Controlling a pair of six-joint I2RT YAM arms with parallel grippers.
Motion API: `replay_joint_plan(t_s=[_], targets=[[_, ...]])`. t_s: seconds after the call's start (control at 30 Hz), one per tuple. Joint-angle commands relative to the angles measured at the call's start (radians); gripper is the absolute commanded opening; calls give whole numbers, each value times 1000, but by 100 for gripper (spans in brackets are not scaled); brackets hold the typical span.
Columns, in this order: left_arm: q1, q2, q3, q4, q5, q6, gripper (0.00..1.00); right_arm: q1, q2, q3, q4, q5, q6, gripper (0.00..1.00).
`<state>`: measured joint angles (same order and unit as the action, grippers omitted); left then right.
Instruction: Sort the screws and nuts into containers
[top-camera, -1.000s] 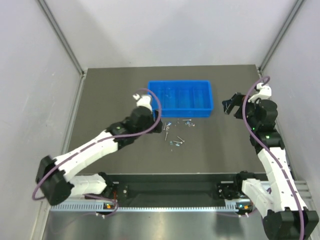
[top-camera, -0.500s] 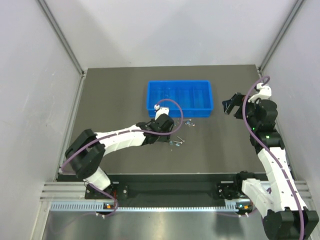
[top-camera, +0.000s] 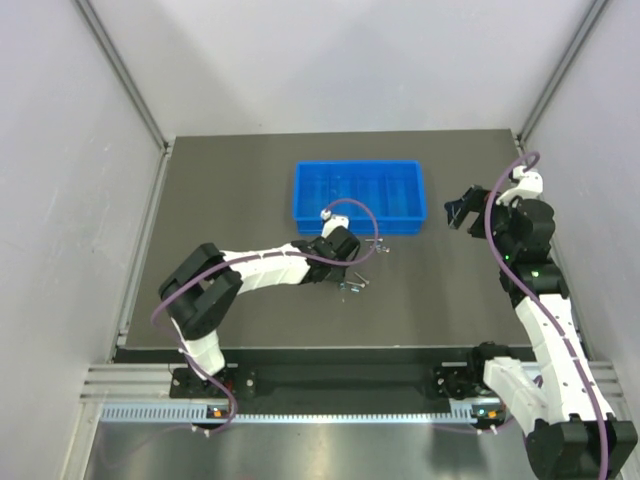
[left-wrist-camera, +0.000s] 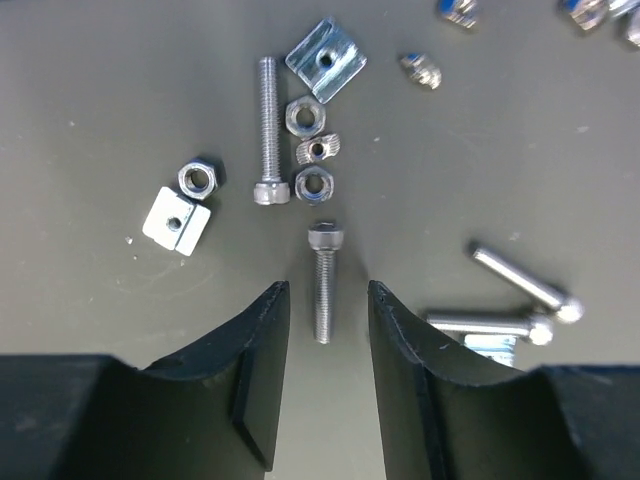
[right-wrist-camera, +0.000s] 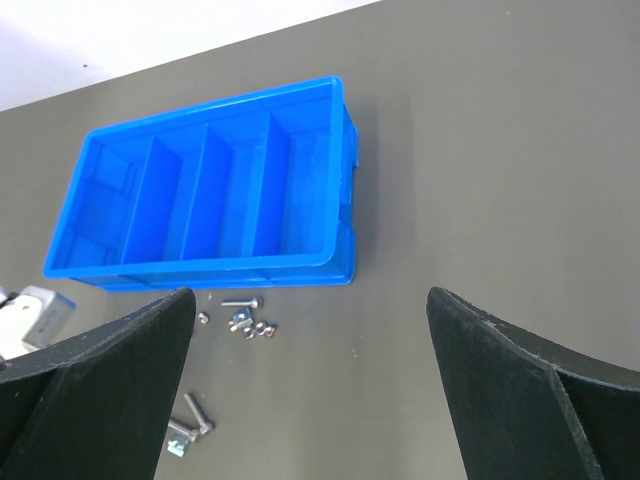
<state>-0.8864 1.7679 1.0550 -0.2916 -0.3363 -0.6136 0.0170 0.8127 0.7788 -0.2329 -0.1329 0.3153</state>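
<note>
near the far edge of the table (top-camera: 200, 200), about midway between its side edges, the blue tray (right-wrist-camera: 210, 268) is seen: a shallow, bright blue rectangle split by low dividers into side-by-side sections. just on its near side the screws (left-wrist-camera: 267, 120) and nuts (left-wrist-camera: 304, 117) are scattered on the dark table. the screws are shown as slim silvery threaded shafts with small round socket heads, and the nuts as small hexagonal rings. two flat squarish silvery plates (left-wrist-camera: 325, 60), each with a centre hole, are laid among them. the left hand (left-wrist-camera: 323, 295) is lowered over this scatter with its fingers spread, and one short screw (left-wrist-camera: 322, 280) is seen lying lengthwise between them, touched by neither finger. the right hand (right-wrist-camera: 305, 300) is held wide apart above the table, between the tray and the right edge, and nothing is gripped in it. at the top edge of the left wrist view several pieces are cut off. one bluish piece (left-wrist-camera: 490, 347) is partly hidden by a finger. from the top camera the single pieces cannot be told apart.
</note>
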Motion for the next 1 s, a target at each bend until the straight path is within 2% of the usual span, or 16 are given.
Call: replay_joint_plan(t_s=[0.0, 0.07, 0.27, 0.33, 0.4, 0.43, 0.53, 0.77, 0.97], targets=[[-5, 25, 25, 8, -35, -2, 42, -9, 2, 10, 15, 6, -2, 100], [-5, 36, 22, 3, -49, -6, 40, -9, 6, 11, 15, 1, -2, 100], [-5, 56, 16, 0, -61, -11, 24, -9, 26, 16, 10, -2, -1, 100], [-6, 62, 19, -14, -70, -14, 10, -8, 31, 19, 9, -4, -1, 100], [-5, 65, 23, -23, -84, -15, 8, -9, 29, 19, 12, -7, 1, 100], [-6, 62, 22, -26, -92, -17, 4, -9, 29, 19, 12, -11, 1, 100], [-5, 25, 42, -46, -115, -6, 3, -9, 31, 20, 12, -19, 1, 100], [9, -180, 164, -29, -184, 75, 6, -3, 39, 13, 35, -45, 21, 99], [161, -225, 223, 84, -141, 127, 6, 6, 77, -4, 69, -79, 36, 100]])
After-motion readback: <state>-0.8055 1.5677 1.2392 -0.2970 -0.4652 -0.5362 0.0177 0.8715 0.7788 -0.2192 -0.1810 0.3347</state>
